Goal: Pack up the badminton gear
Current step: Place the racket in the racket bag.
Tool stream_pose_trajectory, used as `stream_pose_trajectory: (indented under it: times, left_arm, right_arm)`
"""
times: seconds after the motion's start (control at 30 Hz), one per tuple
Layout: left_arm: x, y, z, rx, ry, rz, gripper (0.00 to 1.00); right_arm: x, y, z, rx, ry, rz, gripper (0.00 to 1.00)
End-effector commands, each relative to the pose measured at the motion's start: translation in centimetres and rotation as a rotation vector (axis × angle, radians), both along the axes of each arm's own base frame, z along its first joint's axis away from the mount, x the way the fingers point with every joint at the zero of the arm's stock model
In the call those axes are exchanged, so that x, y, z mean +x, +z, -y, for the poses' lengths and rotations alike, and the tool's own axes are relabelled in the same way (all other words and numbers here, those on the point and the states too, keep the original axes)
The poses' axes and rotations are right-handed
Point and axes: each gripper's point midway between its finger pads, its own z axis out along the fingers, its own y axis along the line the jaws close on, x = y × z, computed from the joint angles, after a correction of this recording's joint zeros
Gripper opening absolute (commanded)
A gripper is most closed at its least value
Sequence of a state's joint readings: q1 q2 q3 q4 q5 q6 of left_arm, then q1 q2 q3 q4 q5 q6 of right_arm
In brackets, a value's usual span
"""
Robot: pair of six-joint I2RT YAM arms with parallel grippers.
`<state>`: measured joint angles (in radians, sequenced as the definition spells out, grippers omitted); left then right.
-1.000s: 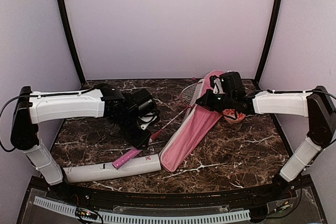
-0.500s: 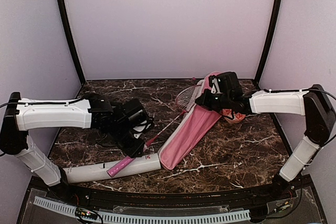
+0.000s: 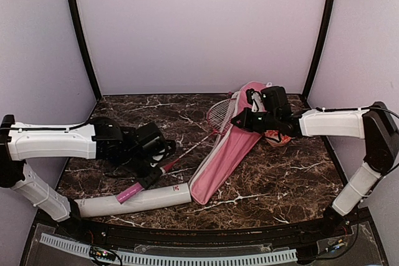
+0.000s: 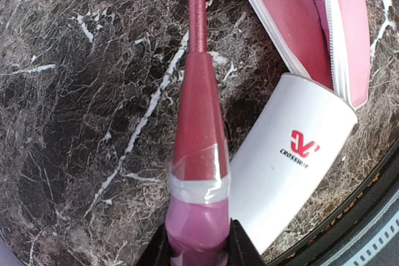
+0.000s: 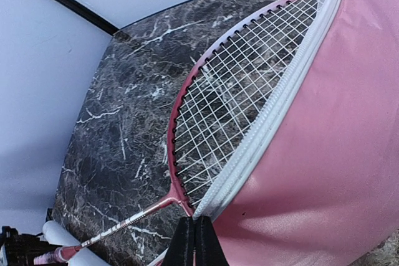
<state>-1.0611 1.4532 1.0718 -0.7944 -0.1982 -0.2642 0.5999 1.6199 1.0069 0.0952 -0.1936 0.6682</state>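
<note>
Top view: the left gripper [image 3: 146, 180] clamps the racket [image 3: 218, 115] by its pink handle [image 3: 129, 192], over the white tube [image 3: 156, 199]. The racket head lies toward one o'clock, beside the pink racket bag [image 3: 227, 151].

Left wrist: the fingers [image 4: 240, 255] are narrowly parted, squeezing the handle between them.

Right wrist: the right gripper [image 5: 194, 233] is pressed shut, pinching the bag's zipper edge at the bottom of the view.

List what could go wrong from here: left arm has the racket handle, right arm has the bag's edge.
1. The head of the racket sits only partly under the zipper edge of the bag; if pushed in, the frame could snag there.
2. The right fingers pinch only a thin bit of that edge; it may slip and the opening fall shut.
3. The left fingers hold the handle right beside the tube; a low move could set it rolling.
</note>
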Motion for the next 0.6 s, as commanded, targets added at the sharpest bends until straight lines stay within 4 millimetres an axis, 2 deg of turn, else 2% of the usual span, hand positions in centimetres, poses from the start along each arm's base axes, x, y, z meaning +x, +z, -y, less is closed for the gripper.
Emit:
stream_pose_trajectory:
  times: [0.0, 0.13, 0.3, 0.4, 0.57]
  left_arm:
    - [-0.3, 3.6, 0.8, -0.171, -0.025, 0.082, 0.00]
    - [-1.6, 3.4, 0.6, -0.236, -0.048, 0.050, 0.00]
    - [-1.7, 2.1, -0.8, -0.149, -0.014, 0.032, 0.00]
    - [-1.6, 1.9, -1.4, -0.116, -0.005, 0.044, 0.00]
    - [-1.9, 2.9, -1.2, -0.155, -0.026, 0.051, 0.00]
  right_arm:
    - [-2.0, 7.5, -1.5, 0.141, 0.214, 0.246, 0.00]
    - [-3.3, 8.2, -1.4, 0.129, 0.310, 0.268, 0.00]
    - [-3.9, 8.1, -1.5, 0.150, 0.370, 0.254, 0.00]
    - [-3.9, 8.0, -1.6, 0.159, 0.377, 0.249, 0.00]
    - [-3.1, 7.7, -1.6, 0.149, 0.360, 0.256, 0.00]
